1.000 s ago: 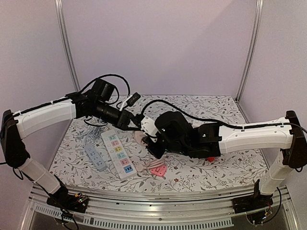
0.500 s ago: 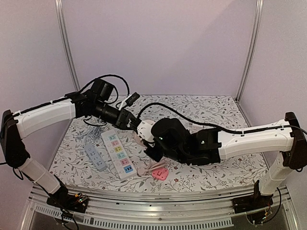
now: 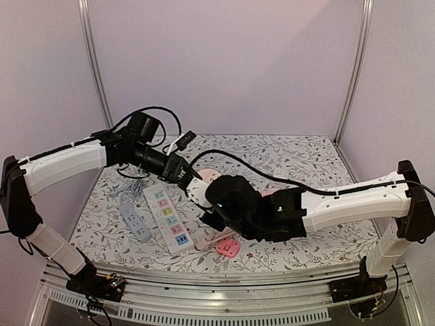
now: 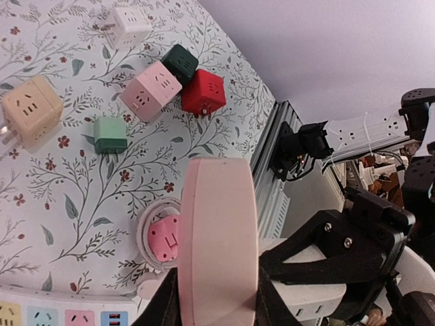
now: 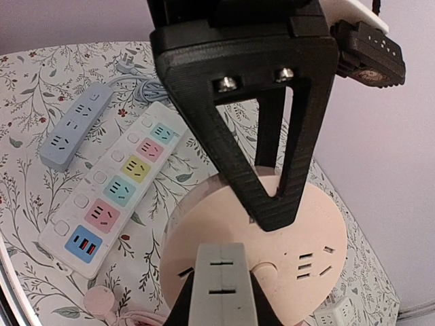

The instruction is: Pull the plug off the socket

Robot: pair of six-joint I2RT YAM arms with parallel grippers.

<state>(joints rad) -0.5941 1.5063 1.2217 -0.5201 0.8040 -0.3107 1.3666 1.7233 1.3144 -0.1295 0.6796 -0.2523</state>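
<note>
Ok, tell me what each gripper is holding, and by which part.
The left gripper clamps the round pink socket across its flat faces. The right gripper pinches the white plug by its sides.

Place: a robot test cell in a lab, not a home or shop.
Enclosure: plain lilac wall panels [image 3: 224,61] set between bare metal posts [image 3: 95,75] close off the back and both sides.
Mounting: an aluminium rail [image 3: 224,285] runs along the near edge, with the left arm [image 3: 64,166] and right arm [image 3: 360,197] bolted to it.
Desk: the desk [image 3: 306,156] is covered in a floral-print cloth.
Wiring: black cables [image 3: 238,157] loop openly over the arms.
Props: power strips [image 3: 166,217] and coloured socket cubes [image 4: 160,88] lie spread out like test pieces.
</note>
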